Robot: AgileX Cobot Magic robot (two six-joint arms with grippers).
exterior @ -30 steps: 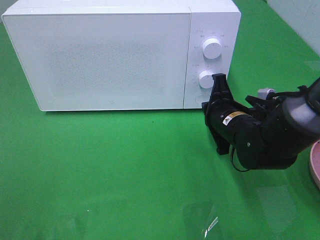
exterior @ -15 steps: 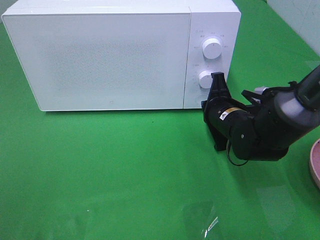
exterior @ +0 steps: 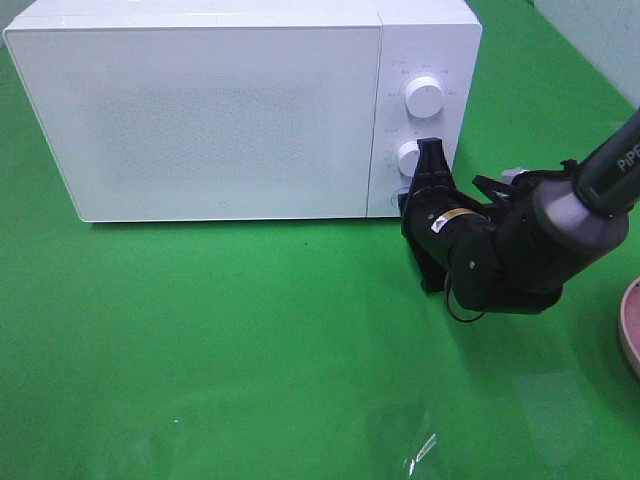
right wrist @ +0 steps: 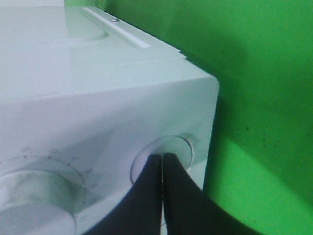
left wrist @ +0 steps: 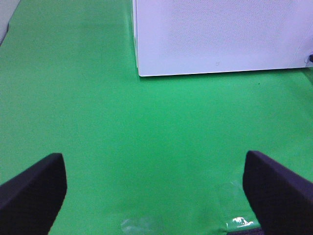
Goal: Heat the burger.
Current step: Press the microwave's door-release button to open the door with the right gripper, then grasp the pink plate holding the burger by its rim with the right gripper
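Your left claw [left wrist: 152, 164] hangs released, fingers spread wide over the green mat [left wrist: 146, 127]. At four o'clock, a pink plate [exterior: 631, 326] shows at the frame's edge. At three o'clock, your right claw [right wrist: 162, 159] is clenched on nothing, its tips against the round button [right wrist: 171, 146] below the lower knob [exterior: 408, 157] of the microwave [exterior: 220, 110]. You cannot tell where the burger is.

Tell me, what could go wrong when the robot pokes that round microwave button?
1. The shut right tool has its narrow tips on the round button; they might slip off its smooth face.
2. The lower knob sits close beside the tool, so a slip could bump it.
3. A hard push might shove the microwave backward on the green table.
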